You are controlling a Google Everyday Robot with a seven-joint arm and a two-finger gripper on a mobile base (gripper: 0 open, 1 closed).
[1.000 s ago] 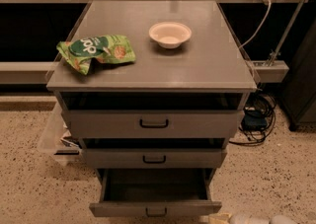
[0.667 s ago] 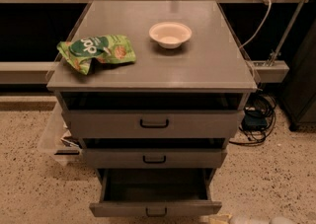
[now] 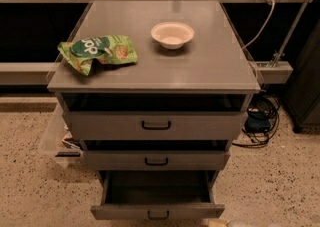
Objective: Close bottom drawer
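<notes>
The bottom drawer (image 3: 157, 211) is pulled out of the grey cabinet, and its dark inside (image 3: 157, 188) looks empty. Its narrow grey front carries a small black bracket handle (image 3: 158, 215). Above it, the mid-width drawer front (image 3: 156, 160) and the widest top drawer front (image 3: 155, 125) are each pulled out a little. Of my gripper (image 3: 234, 224) only a pale sliver shows, at the bottom edge just right of the bottom drawer's front corner, apart from the handle.
On the cabinet top (image 3: 210, 66) lie a green snack bag (image 3: 98, 52) at the left and a white bowl (image 3: 172, 34) at the back. Black cables (image 3: 260, 118) lie on the speckled floor to the right. A clear bin (image 3: 57, 141) stands at the left.
</notes>
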